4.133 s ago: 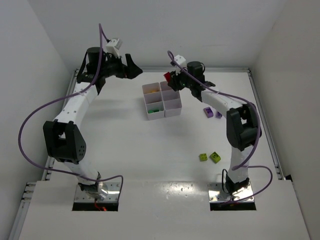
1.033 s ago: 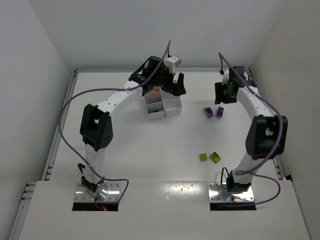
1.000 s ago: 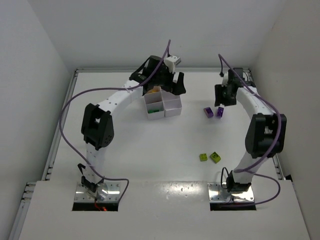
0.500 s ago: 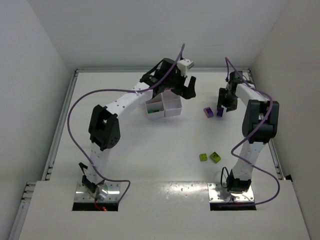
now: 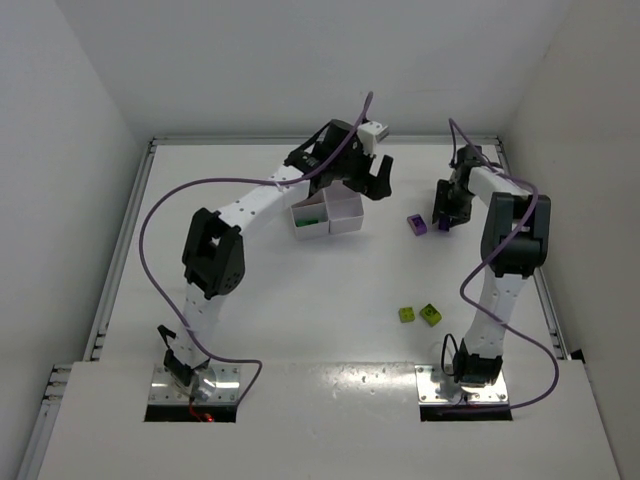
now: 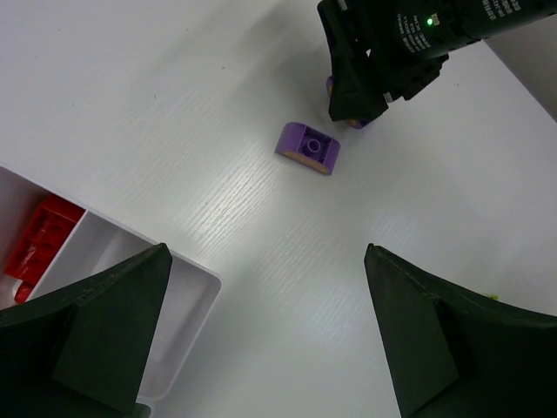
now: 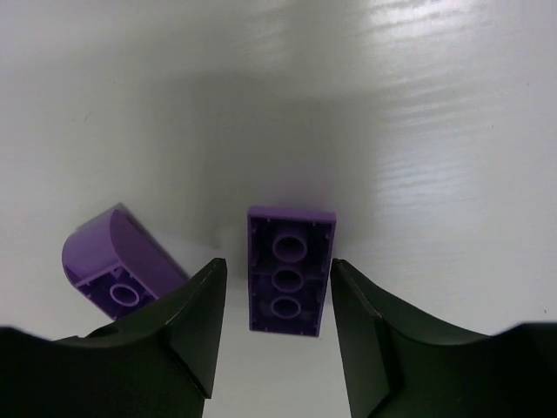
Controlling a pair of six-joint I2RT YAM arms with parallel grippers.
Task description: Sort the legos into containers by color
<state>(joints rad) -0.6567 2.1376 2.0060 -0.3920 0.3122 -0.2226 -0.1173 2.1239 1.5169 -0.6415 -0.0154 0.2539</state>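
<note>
Between the fingers of my right gripper (image 7: 278, 292) lies the purple brick (image 7: 291, 261). It rests on the white table (image 7: 418, 104) with its hollow side up, so I can see three round holes in a row. Its long side runs the same way the fingers point, so one finger stands along each long side. The fingers are apart. I see a thin strip of table between the brick and the finger on one side. The other finger looks very close, and I cannot tell if it touches. I think the brick is not pinched yet. The next move, as I judge it, is to squeeze across the short way and lift.

Just beside the brick sits a rounded purple piece (image 7: 117, 274). It is turned at a slant and partly hidden behind one finger. It is so close that the finger could bump it.

From above, this gripper is at the far right of the table, right over the brick, so the right arm is much the nearer one. The white tray (image 5: 345, 220) is off to its left. My left gripper (image 5: 373, 180) hangs between the two, near the tray's right end. Its fingers are spread wide and hold nothing. Its camera shows red legos (image 6: 39, 239) in one box of the tray. I think it stands in the straight way to the tray, so I would go around it. Two lime bricks (image 5: 431, 314) lie close together, nearer the arm bases.
</note>
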